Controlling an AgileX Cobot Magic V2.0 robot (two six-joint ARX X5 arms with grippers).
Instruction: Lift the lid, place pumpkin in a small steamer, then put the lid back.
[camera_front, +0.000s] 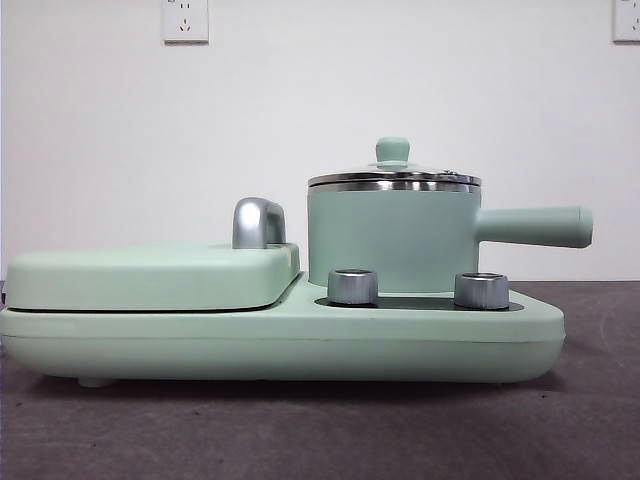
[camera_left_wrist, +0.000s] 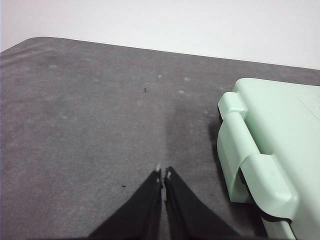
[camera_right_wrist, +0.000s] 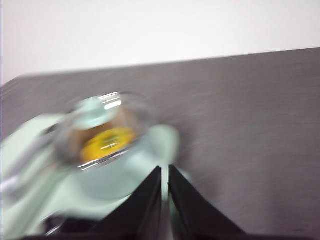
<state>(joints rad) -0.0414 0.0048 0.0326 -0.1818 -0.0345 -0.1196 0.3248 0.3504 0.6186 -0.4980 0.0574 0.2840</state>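
Both grippers had their jaws pressed together on nothing. From the front, neither arm showed. The small steamer (camera_front: 392, 240) sat on the wide appliance base (camera_front: 280, 340) behind two silver knobs (camera_front: 352, 286), its long handle pointing sideways, and the lid (camera_front: 394, 178) rested flat on its steel rim. A flat rectangular cover (camera_front: 150, 275) with a chrome handle (camera_front: 258, 222) lay beside it. Nothing of the pot's contents could be seen from this level angle.

Through the left wrist camera, the left gripper (camera_left_wrist: 163, 175) hung over bare grey table (camera_left_wrist: 90, 125), near a corner of the appliance, apparently waiting clear of the work.

Through the right wrist camera, heavily blurred, the right gripper (camera_right_wrist: 165, 171) hung short of the steamer. Only here, looking down through the glass, did the pumpkin (camera_right_wrist: 106, 142) appear as a yellow-orange patch inside the pot. With the lid seated over it, the task looked essentially complete, and empty closed jaws fit that.
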